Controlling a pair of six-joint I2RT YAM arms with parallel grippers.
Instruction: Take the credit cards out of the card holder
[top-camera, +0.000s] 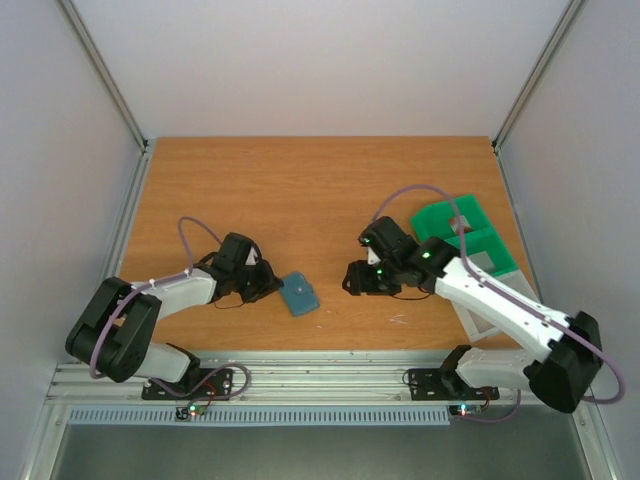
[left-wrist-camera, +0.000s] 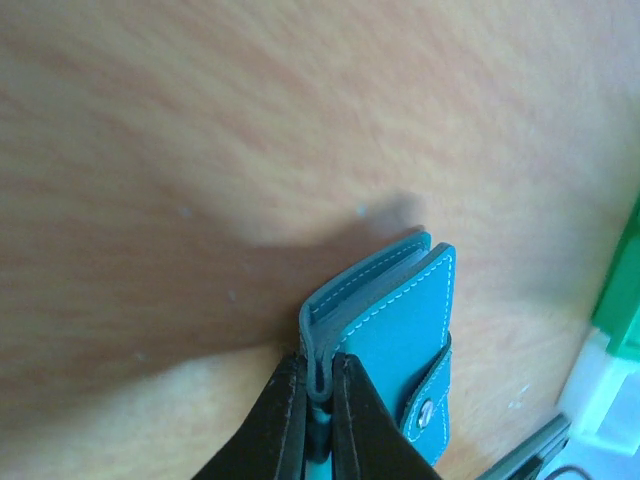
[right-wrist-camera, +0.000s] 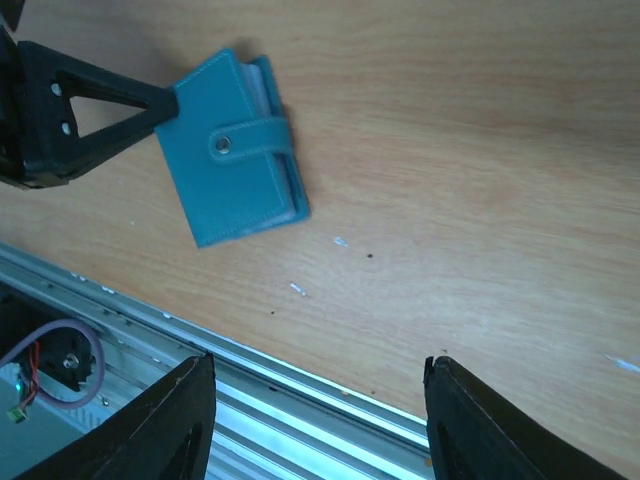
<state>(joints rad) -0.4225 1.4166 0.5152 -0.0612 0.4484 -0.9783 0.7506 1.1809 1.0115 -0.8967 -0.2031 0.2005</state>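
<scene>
Rail of grey metal runs along the near edge of the desk, with both my arm bases bolted to it.

Just past it, left of centre, my left tool is closed tight. Its two black fingers pinch the left edge of the holder, with only that thin edge between them. The holder is blue-green and folded shut. A strap wraps across it and is fastened by a metal snap. It sits low over the desk between my two tools. Whether it rests on the wood or is raised a little, I cannot tell. Pale layers show between its covers at the side away from my left tool. What they are I cannot tell.

To its right, apart from it, my right tool hangs over bare wood close to the rail. Its jaws are spread wide and hold nothing.

Farther back on the right, behind my right arm, lies a green bin with two compartments. Something pale lies in it, too small to make out.
</scene>
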